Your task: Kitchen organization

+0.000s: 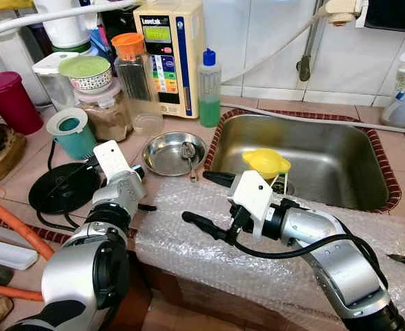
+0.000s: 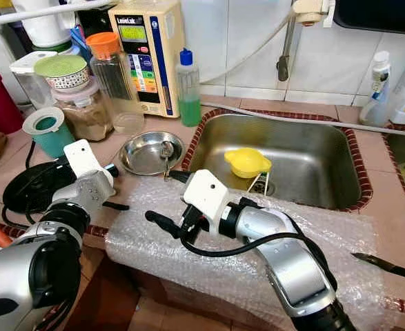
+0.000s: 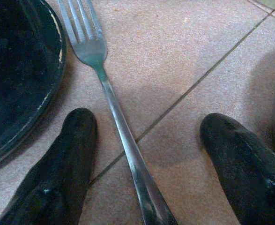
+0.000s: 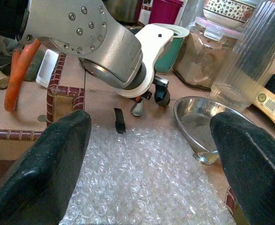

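Steel fork (image 3: 110, 101) between spread left tool (image 3: 146, 154) fingers.

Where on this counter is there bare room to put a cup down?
Free: the bubble wrap in front of the steel bowl, below the right pincer, and the tile strip right of the sink. Crowded: the back left corner around the jars and water ionizer.

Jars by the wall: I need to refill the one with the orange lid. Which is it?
The tall clear ribbed jar beside the yellow water machine. The squat jar next to it has a clear lid and brown powder.
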{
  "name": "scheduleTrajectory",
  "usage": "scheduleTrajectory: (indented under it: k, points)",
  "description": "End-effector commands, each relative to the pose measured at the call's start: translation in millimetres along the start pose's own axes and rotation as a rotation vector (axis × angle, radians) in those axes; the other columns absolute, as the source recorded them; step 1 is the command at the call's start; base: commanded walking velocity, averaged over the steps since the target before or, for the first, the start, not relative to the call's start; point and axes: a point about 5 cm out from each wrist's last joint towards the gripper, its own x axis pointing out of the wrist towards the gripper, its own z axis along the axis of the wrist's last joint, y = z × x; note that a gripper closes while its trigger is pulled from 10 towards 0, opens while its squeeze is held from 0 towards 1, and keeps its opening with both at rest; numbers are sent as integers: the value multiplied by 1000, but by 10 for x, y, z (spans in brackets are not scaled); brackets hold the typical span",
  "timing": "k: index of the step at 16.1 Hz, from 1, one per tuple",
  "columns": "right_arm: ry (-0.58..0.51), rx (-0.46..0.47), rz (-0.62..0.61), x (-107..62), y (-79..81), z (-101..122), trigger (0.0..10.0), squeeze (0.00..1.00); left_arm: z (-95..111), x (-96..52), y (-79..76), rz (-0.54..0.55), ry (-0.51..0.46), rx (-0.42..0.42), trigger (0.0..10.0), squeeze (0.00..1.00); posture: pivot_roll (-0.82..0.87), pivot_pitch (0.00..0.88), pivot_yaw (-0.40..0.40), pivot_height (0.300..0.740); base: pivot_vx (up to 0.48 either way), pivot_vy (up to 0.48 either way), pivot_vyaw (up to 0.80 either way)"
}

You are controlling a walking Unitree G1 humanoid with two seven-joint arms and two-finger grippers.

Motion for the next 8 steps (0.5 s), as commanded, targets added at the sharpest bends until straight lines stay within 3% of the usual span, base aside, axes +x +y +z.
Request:
scheduleTrajectory:
  k: [1, 3, 5, 8]
  points:
    - [-8, -19, 9, 0, 18, 45, 10000, 0, -212, 31, 58, 11, 109, 17, 0, 0, -26, 0, 116, 740, 0, 0, 0]
    - [-8, -18, 8, -3, 18, 41, 10000, 0, -226, 41, 89, 14, 111, 70, 0, 0, -25, 0, 121, 740, 0, 0, 0]
    - [-6, -14, 11, -4, 26, 35, 10000, 0, -216, 50, 135, 47, 124, 52, 0, 0, -23, 0, 122, 740, 0, 0, 0]
    - [-5, -9, 26, -10, 39, 33, 10000, 0, -196, 64, 221, 119, 123, 93, 0, 0, -23, 0, 120, 740, 0, 0, 0]
